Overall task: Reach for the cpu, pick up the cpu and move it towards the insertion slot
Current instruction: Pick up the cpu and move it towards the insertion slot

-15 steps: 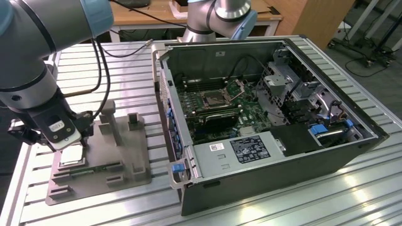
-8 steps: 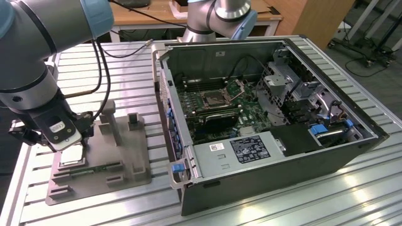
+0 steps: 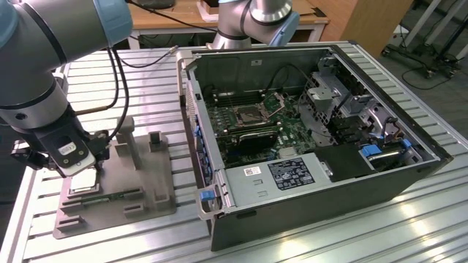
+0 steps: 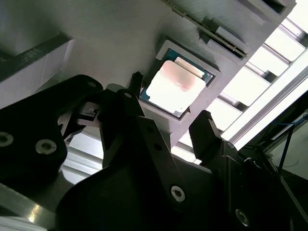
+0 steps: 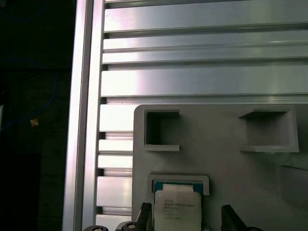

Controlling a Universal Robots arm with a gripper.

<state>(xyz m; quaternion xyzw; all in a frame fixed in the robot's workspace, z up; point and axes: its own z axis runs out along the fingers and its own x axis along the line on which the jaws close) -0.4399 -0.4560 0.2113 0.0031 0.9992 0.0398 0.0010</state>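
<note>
1. Black two-fingered end effector (image 3: 76, 163): at the exterior view's left, on a grey robot arm (image 3: 36, 71), low over the tray. Its fingers are spread apart and hold nothing; in the second wrist view the fingertips (image 4: 137, 82) stand on either side of the cpu. Contact cannot be told.
2. Small flat square silver-topped cpu (image 3: 83, 184): lies flat in a square recess of the tray, directly under the end effector.
3. Grey plastic tray (image 3: 146, 181): rests on the slatted aluminium desk (image 3: 380, 241), just beside the case.
4. Thin green memory strip (image 3: 109, 195): lies in the tray, near the cpu.
5. Open black computer case (image 3: 307, 219): lies on its side, centre to right.
6. Square silver-framed insertion slot (image 3: 251, 116): on the green motherboard, dark centre, well apart from the cpu.
</note>
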